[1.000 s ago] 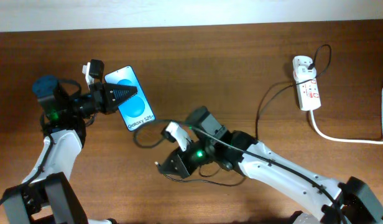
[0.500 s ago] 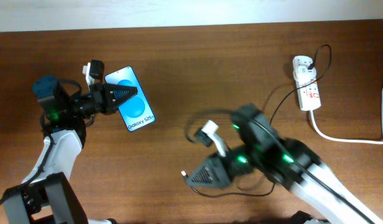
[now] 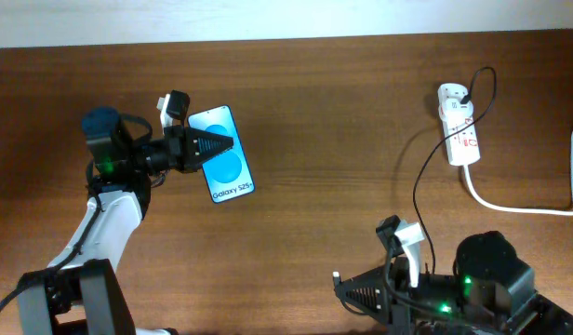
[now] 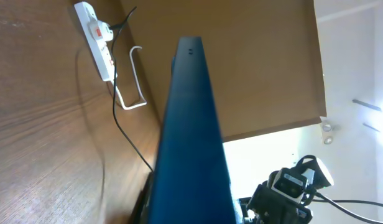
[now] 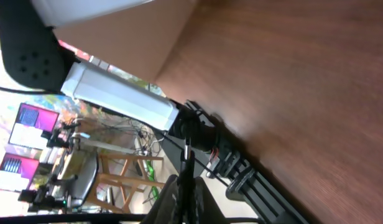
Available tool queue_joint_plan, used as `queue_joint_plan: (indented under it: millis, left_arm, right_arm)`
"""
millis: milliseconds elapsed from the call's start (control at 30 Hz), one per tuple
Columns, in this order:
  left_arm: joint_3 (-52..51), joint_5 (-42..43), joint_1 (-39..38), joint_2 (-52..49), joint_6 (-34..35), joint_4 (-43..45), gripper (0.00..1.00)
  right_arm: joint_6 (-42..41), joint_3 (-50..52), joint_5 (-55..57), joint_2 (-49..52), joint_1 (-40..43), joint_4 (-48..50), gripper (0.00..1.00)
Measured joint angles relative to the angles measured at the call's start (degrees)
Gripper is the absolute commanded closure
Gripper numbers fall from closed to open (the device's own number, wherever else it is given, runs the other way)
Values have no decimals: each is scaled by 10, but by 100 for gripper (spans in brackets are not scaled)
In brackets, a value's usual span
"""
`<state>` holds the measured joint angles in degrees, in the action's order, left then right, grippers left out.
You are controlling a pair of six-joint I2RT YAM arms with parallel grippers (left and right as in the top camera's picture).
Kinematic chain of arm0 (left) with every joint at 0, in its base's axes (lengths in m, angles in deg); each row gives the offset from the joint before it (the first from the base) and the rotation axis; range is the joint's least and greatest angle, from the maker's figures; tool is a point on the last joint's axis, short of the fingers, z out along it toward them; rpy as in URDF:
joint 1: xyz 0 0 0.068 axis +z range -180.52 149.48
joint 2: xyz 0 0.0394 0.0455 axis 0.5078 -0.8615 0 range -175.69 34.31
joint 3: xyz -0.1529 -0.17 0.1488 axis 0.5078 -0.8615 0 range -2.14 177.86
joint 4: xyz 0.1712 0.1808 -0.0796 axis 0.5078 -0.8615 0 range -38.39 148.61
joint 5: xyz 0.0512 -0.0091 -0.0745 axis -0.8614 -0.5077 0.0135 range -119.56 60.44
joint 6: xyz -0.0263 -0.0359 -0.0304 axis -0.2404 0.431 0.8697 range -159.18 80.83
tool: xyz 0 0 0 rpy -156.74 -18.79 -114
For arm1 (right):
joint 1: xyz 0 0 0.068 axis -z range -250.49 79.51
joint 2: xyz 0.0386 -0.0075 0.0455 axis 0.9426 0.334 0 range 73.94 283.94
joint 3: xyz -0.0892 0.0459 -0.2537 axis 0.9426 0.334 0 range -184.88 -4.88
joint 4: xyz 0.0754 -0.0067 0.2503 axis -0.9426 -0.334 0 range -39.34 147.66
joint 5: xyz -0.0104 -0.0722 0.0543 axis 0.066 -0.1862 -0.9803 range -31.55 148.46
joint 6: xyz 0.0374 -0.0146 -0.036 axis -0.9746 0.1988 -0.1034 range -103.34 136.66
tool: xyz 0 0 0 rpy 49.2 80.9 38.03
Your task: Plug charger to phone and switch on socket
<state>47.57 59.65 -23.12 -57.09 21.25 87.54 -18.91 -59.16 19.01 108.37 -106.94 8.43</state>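
The brown wooden table (image 3: 342,112) fills the overhead view. At left, the left gripper (image 3: 212,145) is clamped shut on the phone (image 3: 231,169), which faces screen up. At the near edge, the right gripper (image 3: 352,288) is pinched shut on the charger (image 3: 416,195) near its plug tip. The black cable climbs to the socket (image 3: 460,135) at far right, well apart from the phone.

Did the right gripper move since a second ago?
Yes. The right gripper swung right and toward the near edge, while the white elongated power strip stayed put.
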Motion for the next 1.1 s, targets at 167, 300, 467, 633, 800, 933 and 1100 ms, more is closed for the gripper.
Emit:
queue_joint_plan:
  millis: [167,300,467,633,800,933,1100]
  left_arm:
    - [0,0,0,0,-2,-24,100]
    - [0,0,0,0,-2,-26,100]
    - [0,0,0,0,-2,-25,100]
    - [0,0,-1,0,-3,-25,100]
    - [0,0,-28,0,-11,-25,100]
    - [0,0,-36,0,-11,-25,100]
    - [0,0,-36,0,-11,-25,100]
  right_arm:
    - [-9,5,7,0,0,6,95]
    - [-43,67,6,0,0,64,96]
    - [-111,171,-30,1,0,259,96]
    - [-147,200,-40,1,0,273,96]
    - [-156,200,-49,1,0,287,96]
    - [-157,200,-51,1,0,294,95]
    - [-157,200,-45,2,0,296,96]
